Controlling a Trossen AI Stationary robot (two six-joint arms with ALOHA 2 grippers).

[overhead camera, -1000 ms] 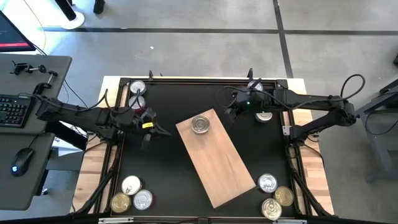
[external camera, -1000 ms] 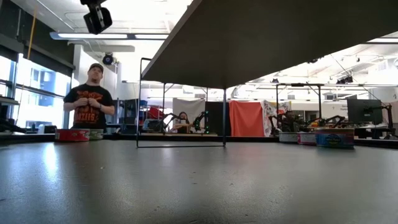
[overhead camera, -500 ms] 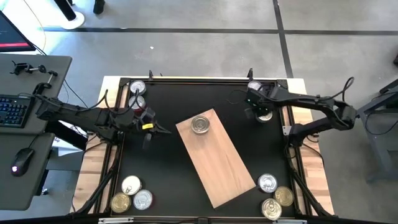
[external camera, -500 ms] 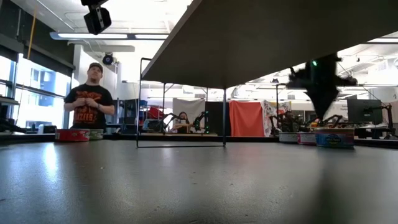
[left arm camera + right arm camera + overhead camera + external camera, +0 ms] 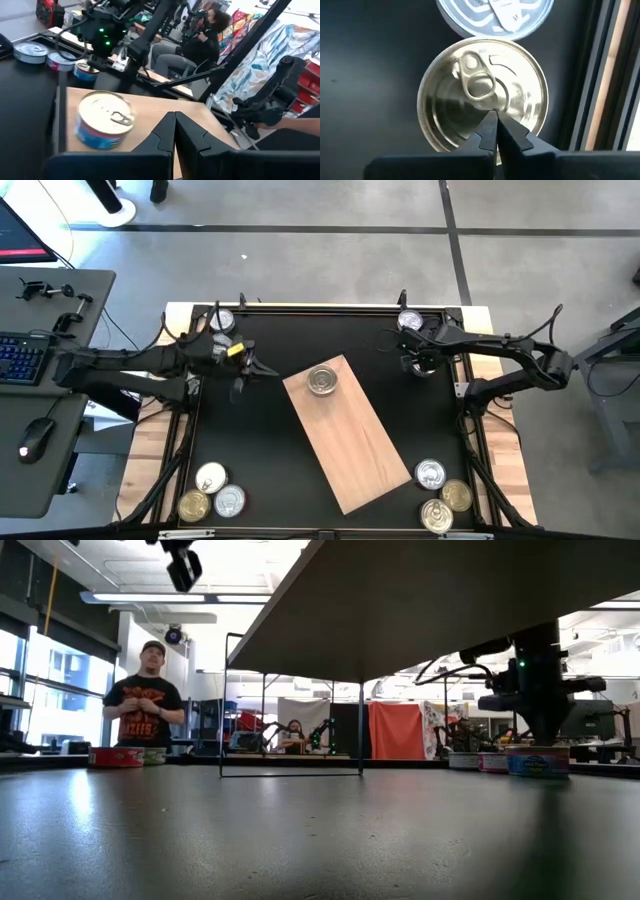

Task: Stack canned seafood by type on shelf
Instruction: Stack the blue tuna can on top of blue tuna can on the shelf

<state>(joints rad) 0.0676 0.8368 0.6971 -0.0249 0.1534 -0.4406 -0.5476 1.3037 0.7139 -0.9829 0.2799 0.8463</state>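
Since the earlier frame your right hand (image 5: 420, 360) moved upper right, fingers pinched shut, empty, directly above the gold can (image 5: 482, 95); left hand (image 5: 250, 368) shut, empty.

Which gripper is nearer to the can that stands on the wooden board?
The left. The left gripper is just beside the board's left edge, close to the can; the right gripper hovers over the far-right cans.
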